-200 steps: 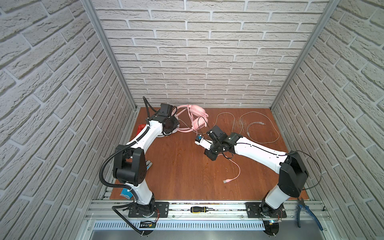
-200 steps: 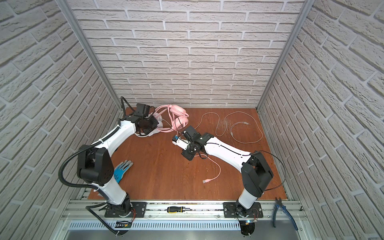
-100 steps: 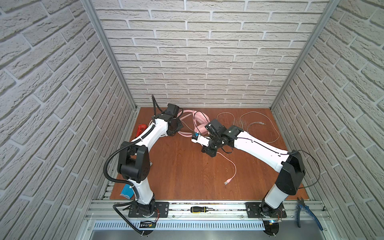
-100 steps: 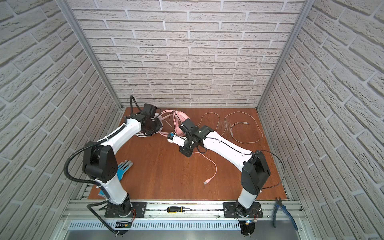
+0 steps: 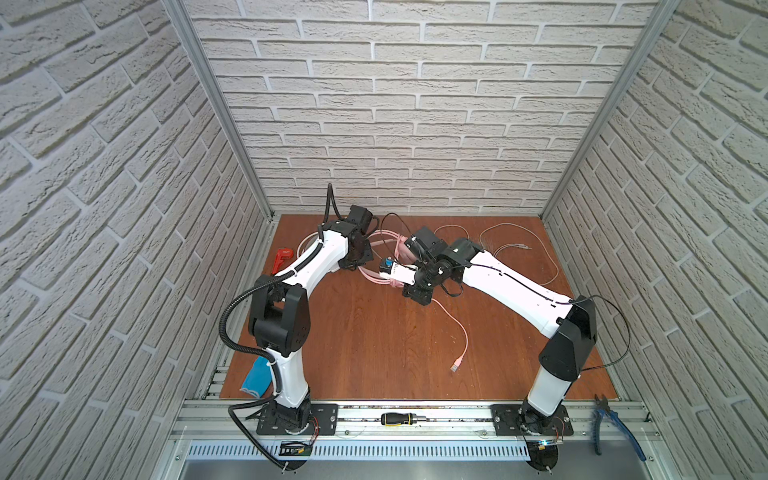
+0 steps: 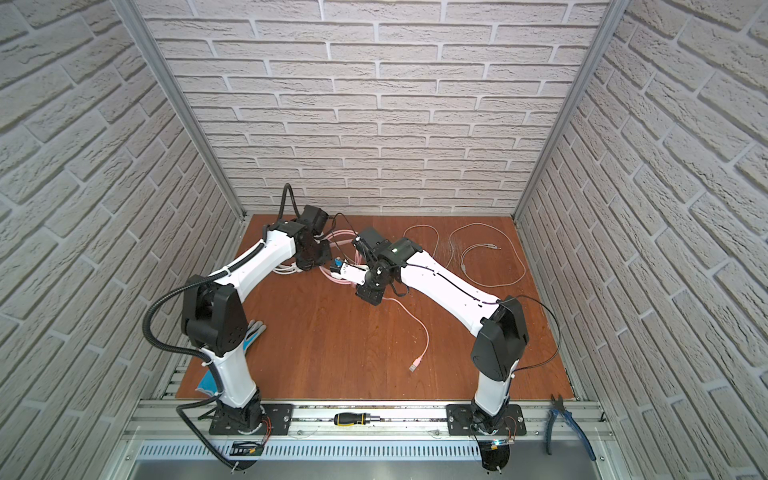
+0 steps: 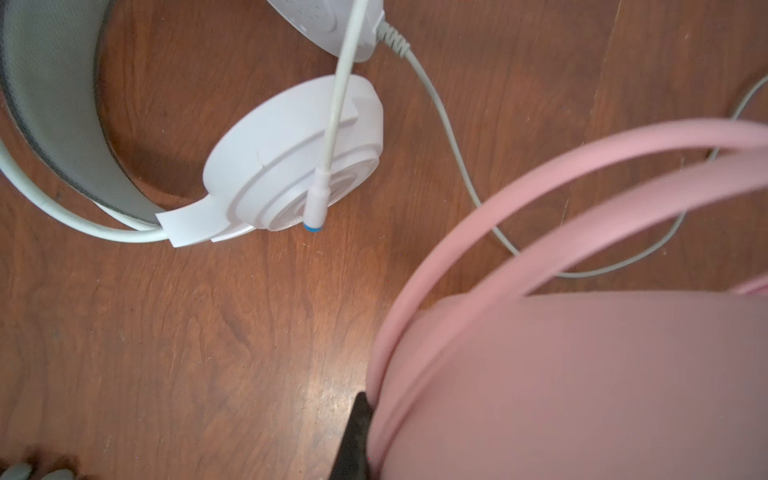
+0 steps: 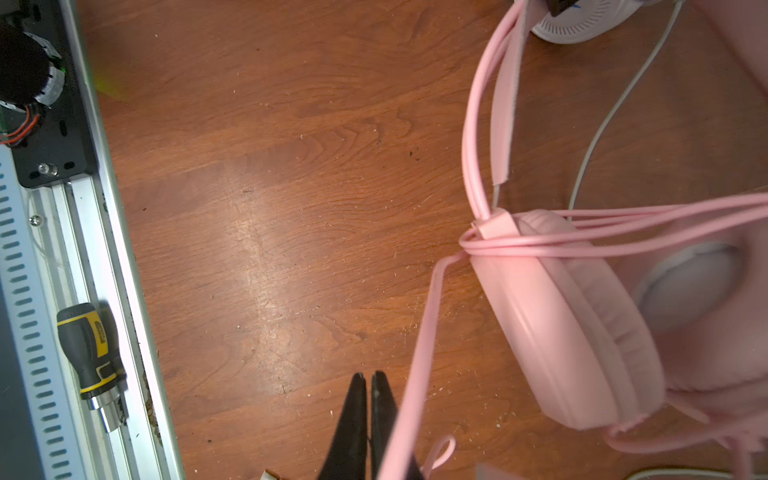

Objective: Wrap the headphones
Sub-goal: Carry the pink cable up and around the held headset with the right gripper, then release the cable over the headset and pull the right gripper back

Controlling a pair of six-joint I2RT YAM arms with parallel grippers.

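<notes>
- Black-and-yellow screwdriver (image 5: 401, 419) is lying on the metal rail (image 5: 457, 415) at the front edge, between the two arm bases. Blue-handled pliers (image 5: 615, 428) are lying at the rail's right end.
- Blue glove (image 5: 254, 376) is lying at the near left corner of the brown wooden table (image 5: 374, 340), beside the left arm's base.
- Pink cable (image 8: 424, 345) is trailing loose over the middle of the table, its plug (image 5: 456, 365) lying nearest the front. Farther back it is running taut to the pink headset and lapping several turns around the earcup's yoke.
- Right tool (image 8: 368, 376) is pointing down at the table with its fingers pressed together. The pink cable is passing against one finger; whether it is pinched lower down cannot be told.
- Pink headset (image 8: 561, 324) is sitting past mid-table, between the two tools, one padded earcup facing the right wrist camera.
- Left tool (image 7: 360, 405) is standing closed on the pink headset, one black finger showing against the pink band and the other finger hidden.
- White headset (image 7: 291, 166) is lying flat on the table just beside the pink one, under the left arm. Its microphone boom (image 7: 334, 116) is crossing one earcup, and its white cable (image 7: 455, 145) is snaking away, spreading in loops over the far right of the table.
- Red wrench (image 5: 283, 259) is lying by the far left edge.
</notes>
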